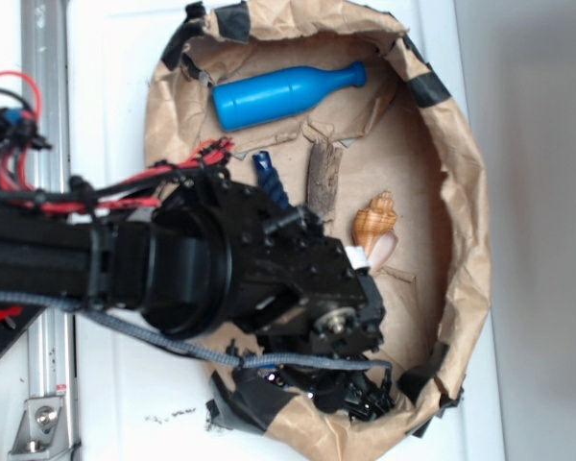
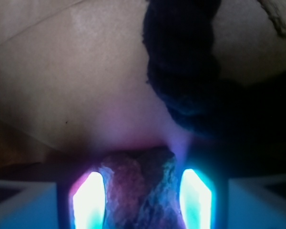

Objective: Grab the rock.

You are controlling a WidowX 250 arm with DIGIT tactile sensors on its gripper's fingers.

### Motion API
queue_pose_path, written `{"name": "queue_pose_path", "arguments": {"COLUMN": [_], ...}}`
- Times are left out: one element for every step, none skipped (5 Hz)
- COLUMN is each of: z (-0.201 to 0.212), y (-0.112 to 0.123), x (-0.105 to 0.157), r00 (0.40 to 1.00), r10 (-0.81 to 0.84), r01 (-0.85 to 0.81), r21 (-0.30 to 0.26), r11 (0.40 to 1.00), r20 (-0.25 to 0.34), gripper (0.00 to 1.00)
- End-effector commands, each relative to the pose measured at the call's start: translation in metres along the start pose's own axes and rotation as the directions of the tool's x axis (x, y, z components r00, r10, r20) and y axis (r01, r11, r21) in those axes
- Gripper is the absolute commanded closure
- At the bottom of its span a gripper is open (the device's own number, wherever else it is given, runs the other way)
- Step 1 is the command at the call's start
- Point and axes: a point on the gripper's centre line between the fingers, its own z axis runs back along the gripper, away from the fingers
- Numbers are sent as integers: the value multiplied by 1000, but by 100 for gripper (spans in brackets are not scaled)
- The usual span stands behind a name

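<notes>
The rock (image 1: 324, 173) is a rough, streaky brown-grey chunk lying on the brown paper near the edge of the paper-lined basin. It is hidden under the black arm. My gripper (image 1: 312, 219) reaches down over it. In the wrist view the rock (image 2: 138, 191) fills the gap between the two glowing fingers of my gripper (image 2: 143, 174). The left pad (image 2: 89, 200) sits beside its side, and the right pad (image 2: 195, 198) sits beside its other side. The gripper is closing on the rock.
A dark blue braided rope (image 1: 271, 178) lies behind the rock and looms dark in the wrist view (image 2: 181, 57). A blue plastic bottle (image 1: 283, 93) lies at the top, a tan spiral seashell (image 1: 374, 223) to the right. The crumpled paper rim (image 1: 466, 192) rings everything.
</notes>
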Motion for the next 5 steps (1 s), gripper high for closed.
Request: {"name": "queue_pose_path", "arguments": {"z": [9,49,98,161,205], "y": [10,10,15,12,13], "x": [-7,10,28,45,49], "r00": [998,975,944,854,747], "r10": [-55,-184,-223,-327,-458], "r01": [56,191,244,352,465], "r21": [-14,-39,-61,14,114], "r11": [998,981,968,936,878], "r20": [21,124,243,404,483], "gripper": [100,100,100,100,100]}}
